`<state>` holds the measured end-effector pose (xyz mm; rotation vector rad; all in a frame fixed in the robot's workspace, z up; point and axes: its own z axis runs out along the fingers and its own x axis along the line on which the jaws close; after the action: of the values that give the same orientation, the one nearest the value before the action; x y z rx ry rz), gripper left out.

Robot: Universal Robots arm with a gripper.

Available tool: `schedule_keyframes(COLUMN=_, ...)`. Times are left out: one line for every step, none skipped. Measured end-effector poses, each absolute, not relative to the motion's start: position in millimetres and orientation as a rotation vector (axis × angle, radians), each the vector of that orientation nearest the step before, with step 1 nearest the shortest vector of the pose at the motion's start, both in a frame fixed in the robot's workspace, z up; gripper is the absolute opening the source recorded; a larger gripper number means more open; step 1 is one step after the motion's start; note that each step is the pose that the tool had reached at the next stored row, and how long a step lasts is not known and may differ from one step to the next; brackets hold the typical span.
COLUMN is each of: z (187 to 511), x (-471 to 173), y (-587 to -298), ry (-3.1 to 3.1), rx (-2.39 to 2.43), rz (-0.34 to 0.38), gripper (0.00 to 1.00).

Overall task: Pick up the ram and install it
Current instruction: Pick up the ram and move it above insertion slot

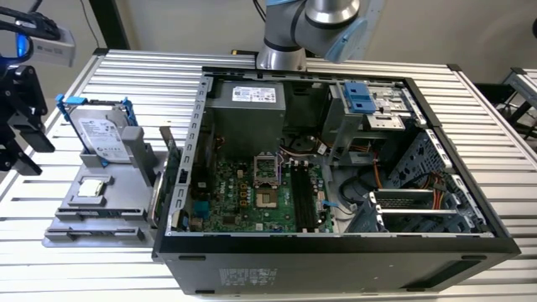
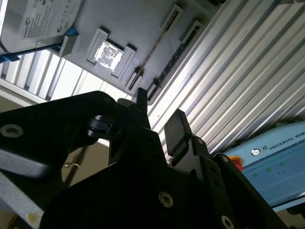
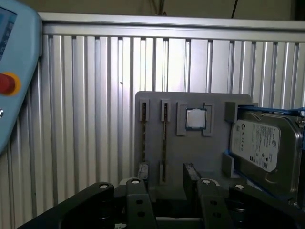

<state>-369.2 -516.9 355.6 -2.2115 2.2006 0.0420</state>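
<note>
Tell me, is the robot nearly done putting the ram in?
No, it has barely begun. Done: nothing, since the ram stands in the tray and the motherboard slots look bare. In hand: nothing; the open gripper hangs near the tray. Left: the pickup and the install.

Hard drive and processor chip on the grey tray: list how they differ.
The hard drive is much larger than the processor chip. The drive is oblong in a blue bracket; the chip is square in a grey recess. The drive stands tilted; the chip lies flat. Both are silver, on the grey tray.
</note>
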Motion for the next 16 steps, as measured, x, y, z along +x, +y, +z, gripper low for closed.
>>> schedule_keyframes(z=355, x=-369, y=-517, ry=2.201, rx=-2.212, rz=0.042, gripper=1.0)
schedule_keyframes(z=355, x=-369, y=-517, ry=2.201, rx=-2.212, rz=0.042, gripper=1.0)
schedule_keyframes(z=354, x=-369, y=-517, ry=2.201, rx=-2.212, rz=0.042, gripper=1.0)
schedule_keyframes(z=354, x=-369, y=-517, ry=2.201, rx=-2.212, rz=0.042, gripper=1.0)
schedule_keyframes(z=353, x=-369, y=-517, ry=2.201, rx=-2.212, rz=0.042, gripper=1.0)
schedule_keyframes(z=353, x=-369, y=-517, ry=2.201, rx=-2.212, rz=0.042, gripper=1.0)
schedule_keyframes(z=352, x=-369, y=-517, ry=2.201, rx=-2.212, rz=0.042, gripper=1.0)
schedule_keyframes(z=352, x=-369, y=-517, ry=2.201, rx=-2.212, rz=0.042, gripper=1.0)
schedule_keyframes(z=351, x=-369, y=-517, ry=2.201, rx=-2.212, rz=0.042, gripper=1.0)
schedule_keyframes(z=351, x=-369, y=-517, ry=2.2, rx=-2.212, rz=0.042, gripper=1.0)
schedule_keyframes(z=350, x=-369, y=-517, ry=2.201, rx=-2.211, rz=0.042, gripper=1.0)
schedule_keyframes(z=349, x=-369, y=-517, ry=2.201, rx=-2.212, rz=0.042, gripper=1.0)
schedule_keyframes(z=348, x=-369, y=-517, ry=2.201, rx=-2.212, rz=0.042, gripper=1.0)
schedule_keyframes(z=347, x=-369, y=-517, ry=2.201, rx=-2.211, rz=0.042, gripper=1.0)
schedule_keyframes(z=346, x=-369, y=-517, ry=2.201, rx=-2.212, rz=0.042, gripper=1.0)
schedule_keyframes(z=345, x=-369, y=-517, ry=2.2, rx=-2.211, rz=0.042, gripper=1.0)
